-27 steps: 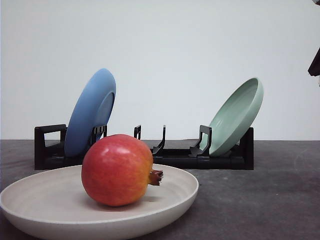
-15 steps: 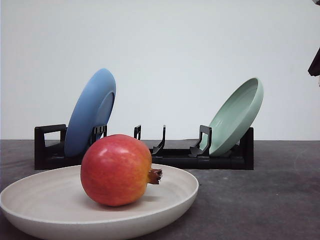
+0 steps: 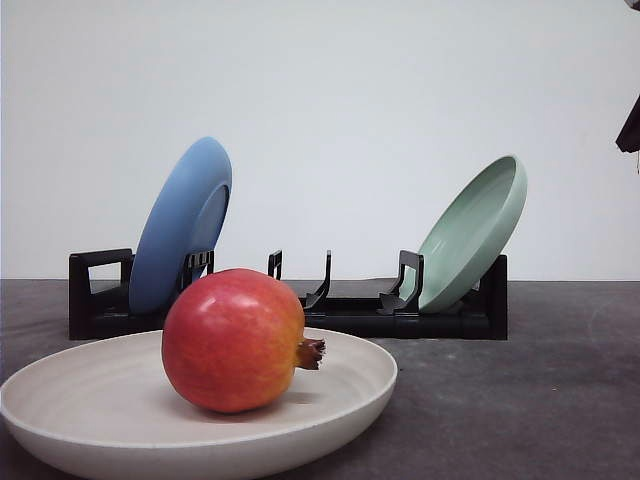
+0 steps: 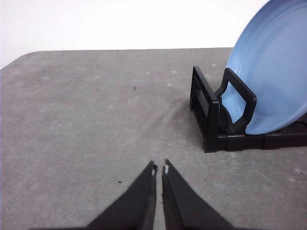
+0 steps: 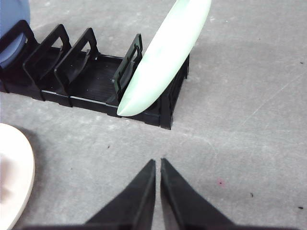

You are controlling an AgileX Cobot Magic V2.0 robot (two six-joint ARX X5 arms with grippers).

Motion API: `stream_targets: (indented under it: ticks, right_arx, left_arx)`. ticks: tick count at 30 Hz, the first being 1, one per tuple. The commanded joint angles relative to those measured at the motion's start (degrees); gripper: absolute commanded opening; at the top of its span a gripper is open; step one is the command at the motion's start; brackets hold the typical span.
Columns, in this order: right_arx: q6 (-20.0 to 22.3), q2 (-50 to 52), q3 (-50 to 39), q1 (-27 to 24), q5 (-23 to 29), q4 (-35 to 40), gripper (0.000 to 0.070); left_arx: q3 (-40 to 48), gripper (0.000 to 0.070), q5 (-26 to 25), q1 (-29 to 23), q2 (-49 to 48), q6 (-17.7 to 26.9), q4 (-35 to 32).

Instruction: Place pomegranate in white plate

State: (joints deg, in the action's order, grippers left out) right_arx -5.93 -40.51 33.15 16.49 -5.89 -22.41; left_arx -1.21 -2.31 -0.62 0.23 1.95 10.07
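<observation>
**Pomegranate lies in the white plate, both grippers closed and empty**

Front view: the pomegranate (image 3: 233,340) sits inside the white plate (image 3: 60,400), a little right of the plate's middle, lying on its side with the brown crown stub pointing right. Its skin is glossy red with a yellow-orange blush toward the stub. By its look it is a firm, fairly heavy fruit with a smooth, somewhat slippery rind; being round, it could roll on the shallow dish. If it had to be taken up again, a hold across its widest part, clear of the brittle stub, seems safest. The plate is wide, shallow and matte off-white, with a raised rim and faint rings on its inner face. Behind it stands a black plastic dish rack (image 3: 100,300) with upright dividers; a blue plate (image 3: 180,225) leans in its left end and a pale green plate (image 3: 475,230) in its right end. The table (image 3: 520,400) is dull mottled grey. The task looks done.

Left wrist view: the left gripper (image 4: 159,168) hangs over bare grey table, its dark tapered fingers drawn together with only a sliver between the tips, nothing between them. The rack's end and the blue plate stand well apart from it.

Right wrist view: the right gripper (image 5: 158,163) is likewise closed to a sliver and empty, above the table near the rack's green-plate end. The white plate's rim shows at the edge.
</observation>
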Motion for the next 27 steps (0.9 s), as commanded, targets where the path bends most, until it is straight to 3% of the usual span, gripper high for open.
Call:
stream_targets:
  ticks: [1, 13, 17, 27]
  right_arx:
    - [0.4, -0.2, 0.1, 0.2, -0.1, 0.6, 0.0013]
    - [0.6, -0.2, 0.1, 0.2, 0.0, 0.5, 0.0013]
    - [3.7, 1.4, -0.7, -0.3, 2.5, 0.6, 0.0013]
    - [3.7, 18.6, -19.2, -9.3, 4.2, 15.2, 0.0013]
  left_arx:
    - [0.5, 0.0, 0.0, -0.1, -0.1, 0.5, -0.9]
    - [0.5, 0.0, 0.0, -0.1, -0.1, 0.5, -0.9]
    - [0.5, 0.0, 0.0, -0.1, -0.1, 0.5, -0.9]
    - [0.5, 0.0, 0.0, -0.1, -0.1, 0.5, -0.9]
